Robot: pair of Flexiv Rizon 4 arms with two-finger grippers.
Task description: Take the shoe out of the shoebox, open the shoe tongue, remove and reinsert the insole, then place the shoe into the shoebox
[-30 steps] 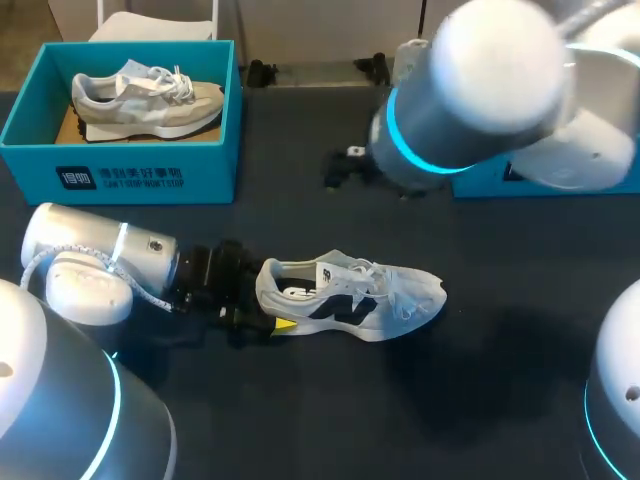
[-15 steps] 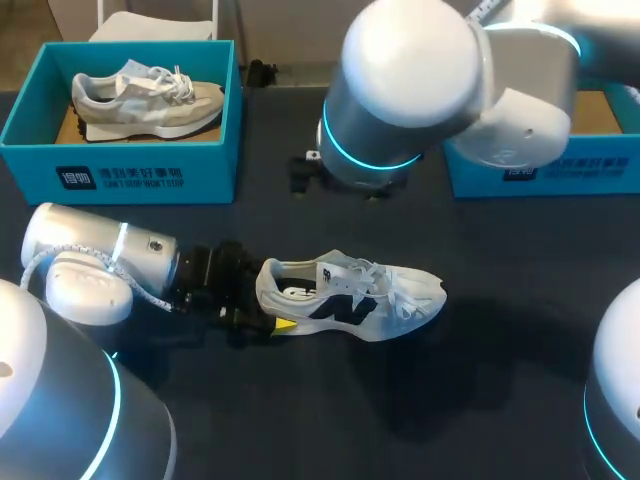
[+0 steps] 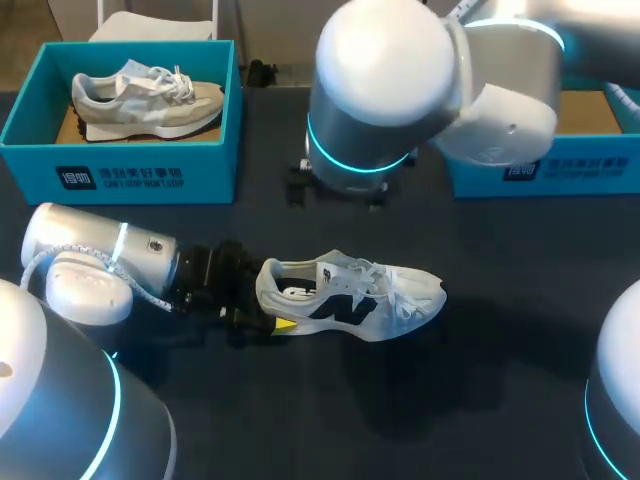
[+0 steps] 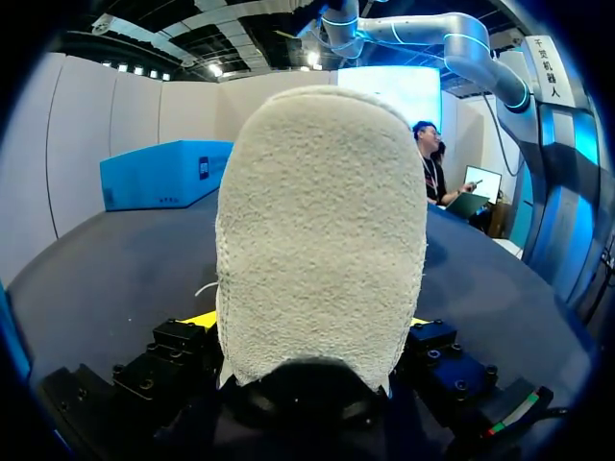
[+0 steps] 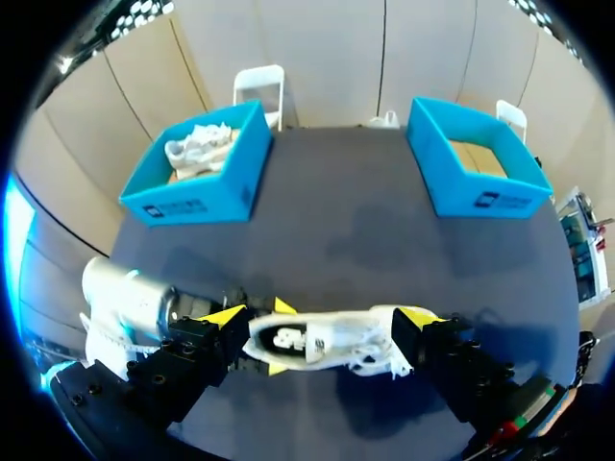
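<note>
While the left tool (image 3: 265, 304) clamps the logo-marked shoe (image 3: 352, 297) by its heel, the right tool (image 5: 323, 317) hangs wide open.

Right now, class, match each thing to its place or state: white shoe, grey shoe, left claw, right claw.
Things:
1 white shoe
2 grey shoe
3 left claw
4 right claw

Places or states:
A inside a teal box
B open, high over the table
C lying on the table
D shut on a heel

Pairs: 1-C, 2-A, 3-D, 4-B.
</note>
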